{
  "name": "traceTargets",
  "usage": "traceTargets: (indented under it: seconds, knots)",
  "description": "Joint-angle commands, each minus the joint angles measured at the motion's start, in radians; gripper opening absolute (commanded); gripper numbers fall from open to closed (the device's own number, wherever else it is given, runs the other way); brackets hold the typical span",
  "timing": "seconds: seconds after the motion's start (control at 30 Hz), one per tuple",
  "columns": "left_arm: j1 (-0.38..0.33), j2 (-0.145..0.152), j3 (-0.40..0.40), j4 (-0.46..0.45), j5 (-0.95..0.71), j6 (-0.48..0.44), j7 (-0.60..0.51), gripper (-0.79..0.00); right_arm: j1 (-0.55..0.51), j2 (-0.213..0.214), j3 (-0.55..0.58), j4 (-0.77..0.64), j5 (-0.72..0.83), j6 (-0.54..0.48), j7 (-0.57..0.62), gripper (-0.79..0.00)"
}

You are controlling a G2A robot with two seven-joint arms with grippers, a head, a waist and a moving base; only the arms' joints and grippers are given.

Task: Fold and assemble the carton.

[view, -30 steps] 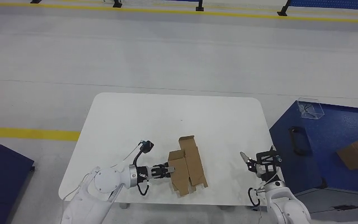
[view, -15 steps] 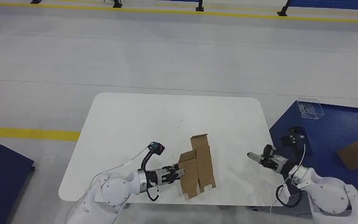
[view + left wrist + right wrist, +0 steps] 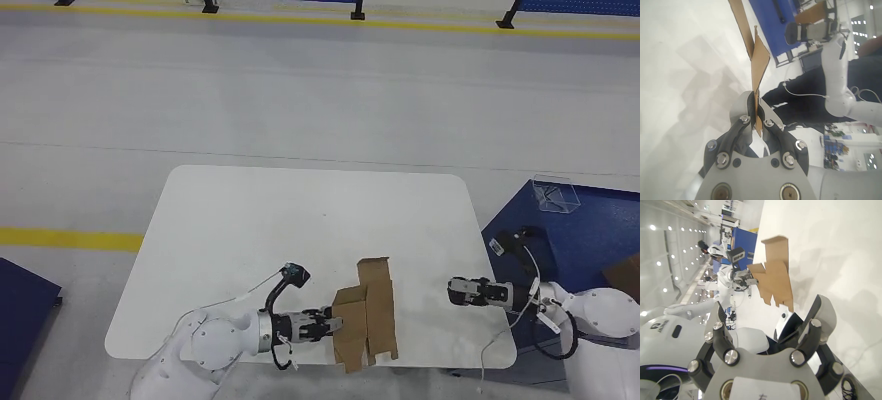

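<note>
The brown flat carton (image 3: pixel 367 315) is held near the front edge of the white table (image 3: pixel 250 230), a little right of centre. My left gripper (image 3: pixel 335 324) is shut on the carton's left flap, and the cardboard (image 3: pixel 757 62) runs edge-on away from its pads (image 3: pixel 751 106). My right gripper (image 3: pixel 456 292) sits near the table's front right corner, clear of the carton, open with nothing between its fingers (image 3: pixel 821 309). From that wrist the carton (image 3: pixel 776 275) shows broadside with the left gripper (image 3: pixel 753 281) clamped on one flap.
A blue cabinet (image 3: pixel 560 260) stands beyond the table's right edge, with a clear plastic box (image 3: pixel 555 193) on top. A dark blue object (image 3: pixel 20 300) sits off the left side. The back half of the table is bare.
My left gripper has carried the carton to the right along the table's front edge. The right gripper has swung from pointing up to pointing left, toward the carton.
</note>
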Motion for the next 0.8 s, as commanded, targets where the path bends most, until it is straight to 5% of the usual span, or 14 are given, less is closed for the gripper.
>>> traceTargets:
  seconds: [0.0,0.3,0.33,0.37,0.4,0.47,0.77]
  knots:
    - [-0.02,-0.003,0.01,0.026,-0.096,-0.012,-0.047,-0.785,0.031,-0.001,-0.032,0.054,0.096,0.052,0.025,0.0]
    - [-0.092,-0.022,0.062,0.104,-0.214,-0.061,-0.078,-0.785,0.142,0.001,-0.167,0.2,0.156,0.056,0.045,0.0]
    - [-0.096,-0.023,0.069,0.109,-0.218,-0.063,-0.078,-0.785,0.147,0.0,-0.182,0.208,0.156,0.046,0.043,-0.095]
    - [-0.101,-0.025,0.074,0.114,-0.22,-0.065,-0.077,-0.785,0.151,-0.001,-0.193,0.214,0.156,0.035,0.037,-0.4]
    - [-0.104,-0.026,0.078,0.117,-0.222,-0.067,-0.075,-0.785,0.153,-0.002,-0.207,0.218,0.163,0.026,0.035,-0.456]
    - [-0.11,-0.028,0.085,0.124,-0.226,-0.071,-0.071,-0.785,0.157,-0.004,-0.227,0.224,0.171,0.016,0.029,-0.785]
    - [-0.128,-0.034,0.106,0.143,-0.225,-0.08,-0.052,-0.785,0.163,-0.001,-0.277,0.233,0.149,-0.027,-0.027,-0.785]
